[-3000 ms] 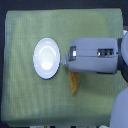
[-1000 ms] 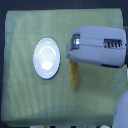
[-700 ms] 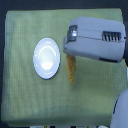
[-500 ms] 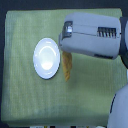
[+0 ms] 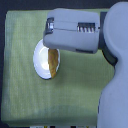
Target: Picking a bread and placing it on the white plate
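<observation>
**Bread over white plate, gripper housing above**

Cloth covering: a pale green, finely woven cloth (image 5: 20, 85) spans the work surface from the exterior view's left edge to beyond its centre. A dark band borders the cloth along the top and the left edge of the view.

Plate: the round, glossy white plate (image 5: 39, 61) lies on the cloth, left of centre. Its left rim and lower rim are exposed; its upper right portion is hidden beneath the arm.

Bread: the elongated golden-brown loaf (image 5: 51, 63) lies within the plate's outline, on its right half, with its long axis running roughly top to bottom. Its lower tapered end reaches toward the plate's lower right rim. Its upper end passes out of sight under the gripper housing. Whether the loaf rests on the plate surface or hangs just above it cannot be determined.

Gripper: the grey, boxy gripper (image 5: 56, 48) covers the upper end of the loaf. The fingertips are concealed by the housing, so finger spacing and contact with the loaf cannot be determined.

Arm: the large grey arm body (image 5: 112, 85) fills the exterior view's right side.
</observation>
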Tool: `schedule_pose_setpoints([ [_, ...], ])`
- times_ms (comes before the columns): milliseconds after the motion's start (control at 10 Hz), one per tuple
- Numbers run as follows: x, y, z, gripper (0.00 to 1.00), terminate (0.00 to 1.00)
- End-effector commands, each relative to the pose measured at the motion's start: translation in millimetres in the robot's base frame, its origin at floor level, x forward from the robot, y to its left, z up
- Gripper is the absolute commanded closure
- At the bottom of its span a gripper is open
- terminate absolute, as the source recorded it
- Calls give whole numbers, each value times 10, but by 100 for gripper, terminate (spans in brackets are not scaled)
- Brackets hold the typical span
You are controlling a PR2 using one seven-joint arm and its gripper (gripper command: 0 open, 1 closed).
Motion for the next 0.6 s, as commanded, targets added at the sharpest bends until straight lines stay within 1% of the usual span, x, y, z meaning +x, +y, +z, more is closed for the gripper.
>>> schedule_pose_setpoints([
  [0,94,783,-91,100,0],
  [300,40,817,-149,100,0],
  [500,-35,880,-174,100,0],
])
